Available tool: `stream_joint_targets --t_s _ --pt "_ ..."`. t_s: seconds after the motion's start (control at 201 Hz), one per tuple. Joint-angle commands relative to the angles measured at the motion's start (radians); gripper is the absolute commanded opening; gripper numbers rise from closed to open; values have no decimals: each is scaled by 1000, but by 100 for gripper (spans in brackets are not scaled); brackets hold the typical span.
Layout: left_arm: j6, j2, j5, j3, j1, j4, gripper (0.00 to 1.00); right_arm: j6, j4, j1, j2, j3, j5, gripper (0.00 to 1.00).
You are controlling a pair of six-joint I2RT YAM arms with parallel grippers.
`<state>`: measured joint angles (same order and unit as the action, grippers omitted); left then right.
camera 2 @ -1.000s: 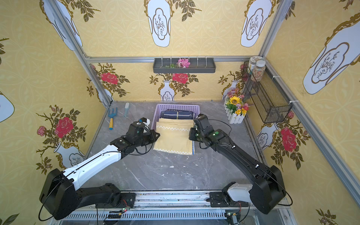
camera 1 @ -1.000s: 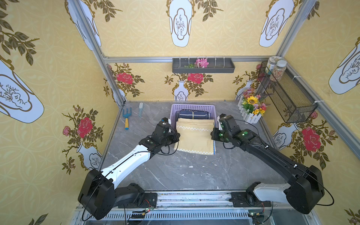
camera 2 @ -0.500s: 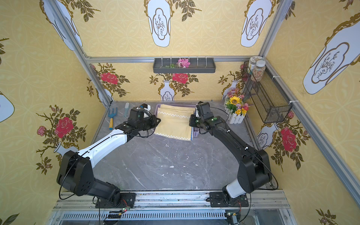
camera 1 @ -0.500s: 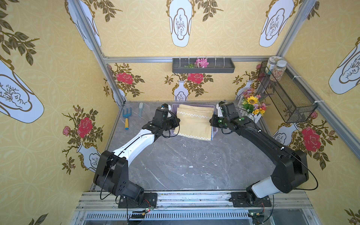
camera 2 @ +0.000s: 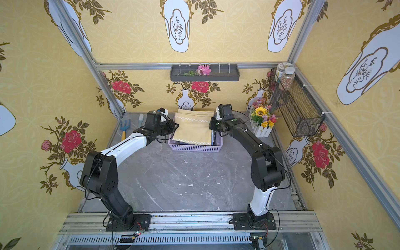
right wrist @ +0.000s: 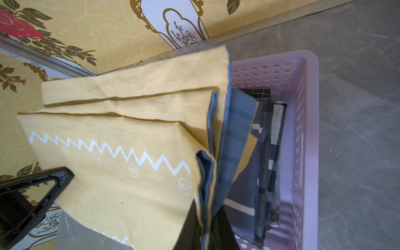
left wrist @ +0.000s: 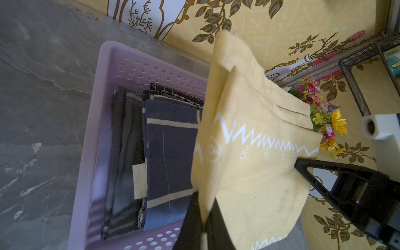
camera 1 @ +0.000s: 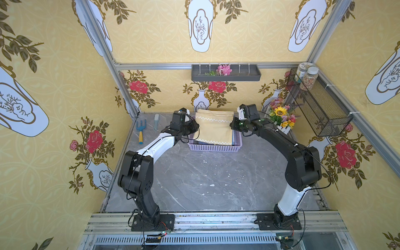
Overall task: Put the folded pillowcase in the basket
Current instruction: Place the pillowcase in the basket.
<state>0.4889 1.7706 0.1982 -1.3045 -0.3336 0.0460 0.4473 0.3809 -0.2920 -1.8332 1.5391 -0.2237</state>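
While the left gripper (camera 1: 194, 127) and right gripper (camera 1: 232, 126) clamp shut on its opposite side edges, the yellow pillowcase (camera 1: 213, 127) hangs stretched between them, just above the basket (camera 1: 214, 148). Its zigzag border runs gripper to gripper, and its far edge tips up toward the wall. It looks near-square. Dark cloths (left wrist: 168, 151) lie below.

Bright, even light, faint shadows on tabletop (camera 1: 205, 177); top views bow at edges; basket (left wrist: 96, 194) wall by left hand (left wrist: 204, 202) blurred.
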Motion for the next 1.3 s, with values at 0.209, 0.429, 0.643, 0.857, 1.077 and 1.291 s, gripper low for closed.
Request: stream_joint_targets --t_s 0.209,0.429,0.643,0.857,1.077,1.291 --pt "-17 98 0 -41 11 -40 0 -31 -29 33 -103 67 -16 2" --pt "-13 153 15 -58 18 -49 0 -36 -28 49 -159 91 -36 3" --pt "-7 185 24 -69 22 -55 0 -36 -27 50 -190 103 -48 3" --pt "-4 196 36 -81 24 -49 0 -33 -28 50 -197 105 -49 5" --pt "-6 194 42 -98 24 -31 47 -26 -25 50 -191 107 -59 35" --pt "-1 162 18 -108 24 -4 100 -24 -30 49 -152 78 -64 68"
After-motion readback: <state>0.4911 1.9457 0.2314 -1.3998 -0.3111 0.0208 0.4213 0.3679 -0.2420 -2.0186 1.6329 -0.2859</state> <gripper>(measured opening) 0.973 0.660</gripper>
